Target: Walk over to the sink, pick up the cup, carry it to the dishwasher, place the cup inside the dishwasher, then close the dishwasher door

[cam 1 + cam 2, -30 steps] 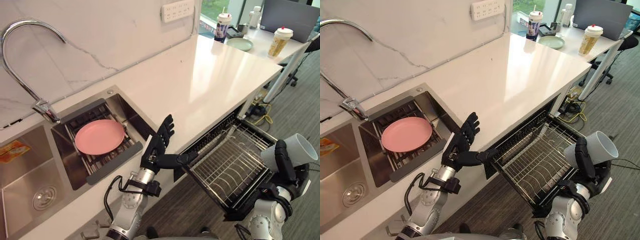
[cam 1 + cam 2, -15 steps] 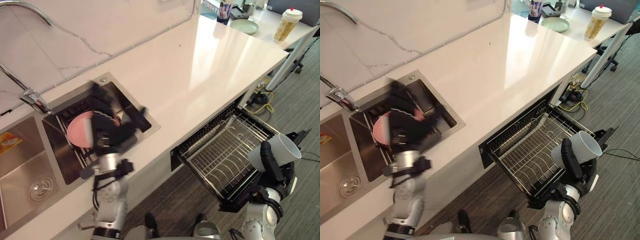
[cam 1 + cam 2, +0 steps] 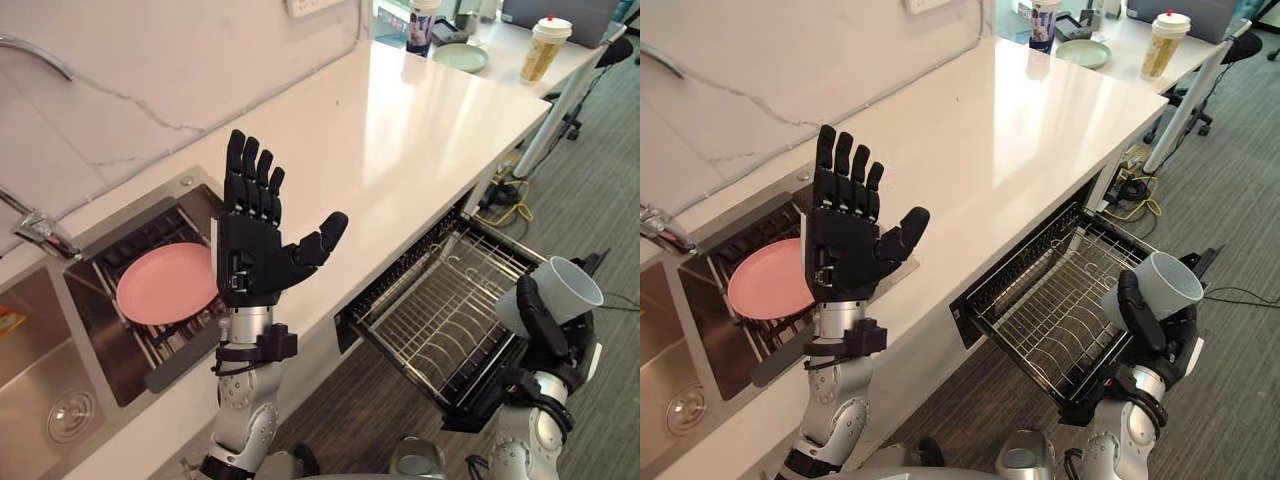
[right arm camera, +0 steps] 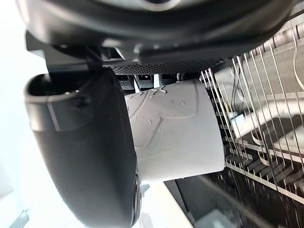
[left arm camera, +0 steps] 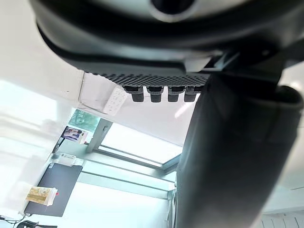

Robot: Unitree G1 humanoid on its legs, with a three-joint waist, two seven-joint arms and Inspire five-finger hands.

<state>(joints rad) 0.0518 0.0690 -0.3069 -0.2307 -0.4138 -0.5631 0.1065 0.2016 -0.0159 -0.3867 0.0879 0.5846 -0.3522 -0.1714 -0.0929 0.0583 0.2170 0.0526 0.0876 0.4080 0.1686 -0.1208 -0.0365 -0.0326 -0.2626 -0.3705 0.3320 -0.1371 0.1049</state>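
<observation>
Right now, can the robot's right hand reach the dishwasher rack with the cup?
Probably yes. The right hand, curled round the white cup, hangs just beside the pulled-out wire rack, and nothing stands between them. The left hand is raised over the counter, out of the way.

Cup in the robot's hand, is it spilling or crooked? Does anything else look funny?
The white cup sits tilted in the right hand, mouth up and outward, near the pulled-out dishwasher rack; no spill shows. The one odd sight is the left hand, up high in front of the counter, open and holding nothing.
</observation>
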